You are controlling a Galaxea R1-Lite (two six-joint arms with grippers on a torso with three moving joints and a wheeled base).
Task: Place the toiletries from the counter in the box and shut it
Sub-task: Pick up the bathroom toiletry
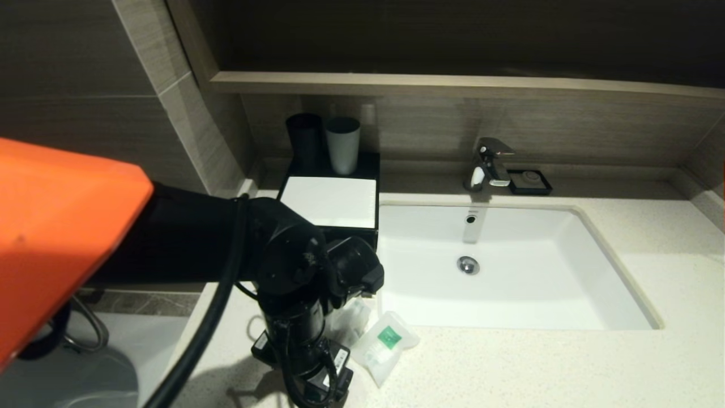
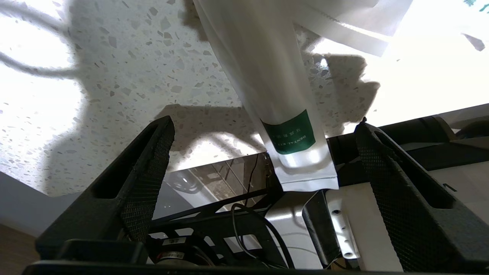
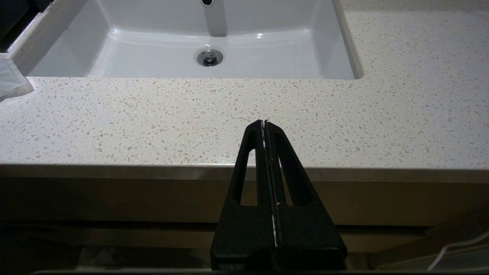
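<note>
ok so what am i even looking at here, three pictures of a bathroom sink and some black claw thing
It is a two-armed robot tidying a bathroom counter. The wide picture comes from a camera on its head; the other two come from cameras on its wrists, looking past the fingers. The left gripper is reaching down at the counter's front edge with its fingers open on either side of a long toothbrush pack, not yet squeezing it. A squarish packet lies beside it. The right gripper waits shut in front of the counter, holding nothing. The black box with the white top, left of the sink, is where the packets go.
</note>
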